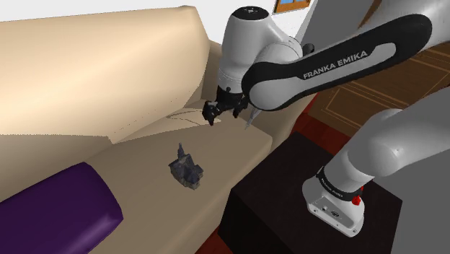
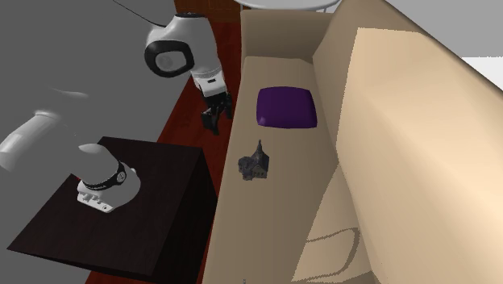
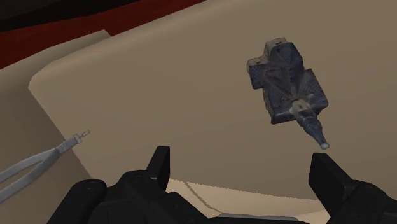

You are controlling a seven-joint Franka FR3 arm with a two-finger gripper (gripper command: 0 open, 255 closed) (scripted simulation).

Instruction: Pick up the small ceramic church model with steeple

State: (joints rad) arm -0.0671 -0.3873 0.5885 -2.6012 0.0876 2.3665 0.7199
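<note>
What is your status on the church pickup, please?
Gripper open, empty, hovering above the sofa seat. Church model on the seat, steeple up, untouched. Purple cushion off to one side, apart from the model.

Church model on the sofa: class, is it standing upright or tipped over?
Upright: the church model sits base-down on the sofa seat, steeple pointing up.

Hard, uneven light falls on the beige sofa (image 1: 144, 58): its backrest is pale cream, its seat a shade darker. The arm (image 1: 249, 40) carries gentle highlights, and the stand (image 1: 288, 187) reads almost black. The wrist view is dimmer; there the church model (image 3: 286, 83) shows dark against dull tan.
</note>
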